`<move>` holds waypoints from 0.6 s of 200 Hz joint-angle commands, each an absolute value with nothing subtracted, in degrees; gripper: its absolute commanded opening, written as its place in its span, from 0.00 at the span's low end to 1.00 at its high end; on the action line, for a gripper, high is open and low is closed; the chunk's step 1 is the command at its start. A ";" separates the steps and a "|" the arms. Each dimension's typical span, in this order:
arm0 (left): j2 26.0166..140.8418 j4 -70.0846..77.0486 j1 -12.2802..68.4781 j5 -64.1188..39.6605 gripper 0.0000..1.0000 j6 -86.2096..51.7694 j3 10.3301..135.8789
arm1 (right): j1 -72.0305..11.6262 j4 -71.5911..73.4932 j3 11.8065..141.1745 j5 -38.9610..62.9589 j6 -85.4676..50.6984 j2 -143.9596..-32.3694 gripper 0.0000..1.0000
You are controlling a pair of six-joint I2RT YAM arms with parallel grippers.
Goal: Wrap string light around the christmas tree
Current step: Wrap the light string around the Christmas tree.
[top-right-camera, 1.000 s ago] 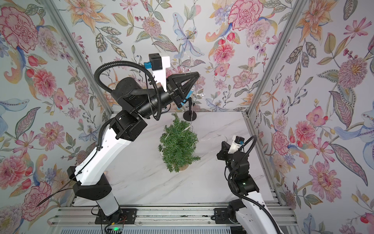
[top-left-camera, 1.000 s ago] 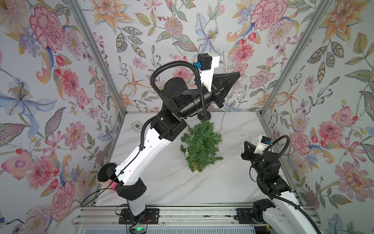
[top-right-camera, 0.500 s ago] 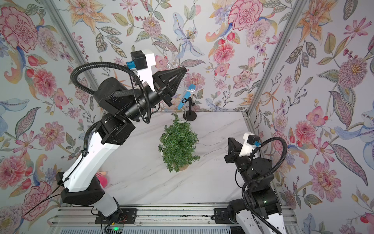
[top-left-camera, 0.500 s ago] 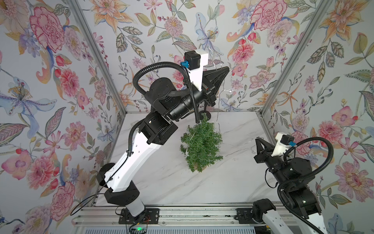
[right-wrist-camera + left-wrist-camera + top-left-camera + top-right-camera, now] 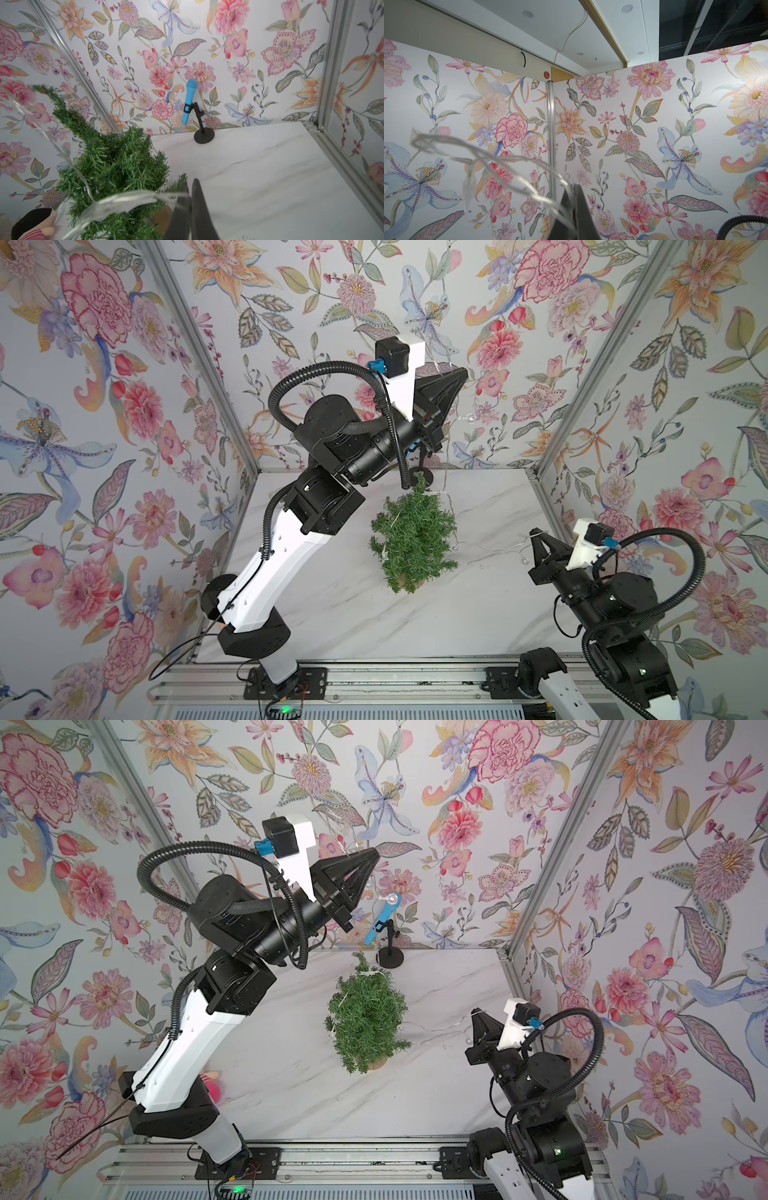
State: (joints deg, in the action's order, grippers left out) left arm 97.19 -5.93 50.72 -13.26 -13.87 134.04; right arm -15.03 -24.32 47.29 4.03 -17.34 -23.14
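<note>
The marble desk (image 5: pixel 332 614) carried the whole setup. The left arm (image 5: pixel 286 560) was the biggest thing in shot. It was reared up high over the back edge, jaws clenched on a loose loop of the string light (image 5: pixel 473 160) close to the back wall. The right arm (image 5: pixel 602 601) sat low by the right edge, jaws pinched down on another stretch of it. From there the wire ran low over the desk to the christmas tree (image 5: pixel 411 539). The tree stood upright around the middle of the desk, with its tan base just peeking out. At the back edge there was a blue toy microphone (image 5: pixel 384 913) on a black stand, not involved.

Progress-wise I'd call it partway. In both top views a strand crossed the tree near its tip and a couple more trailed down its sides. They looked sparse and slack though, and the lower branches seemed mostly bare. With wire pinched in both arms off the tree, I'd guess several turns were left.
</note>
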 commanded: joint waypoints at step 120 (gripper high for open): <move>96.33 5.32 50.44 -18.26 0.00 -16.79 131.71 | -15.71 -23.28 44.45 34.46 -23.73 -11.54 0.00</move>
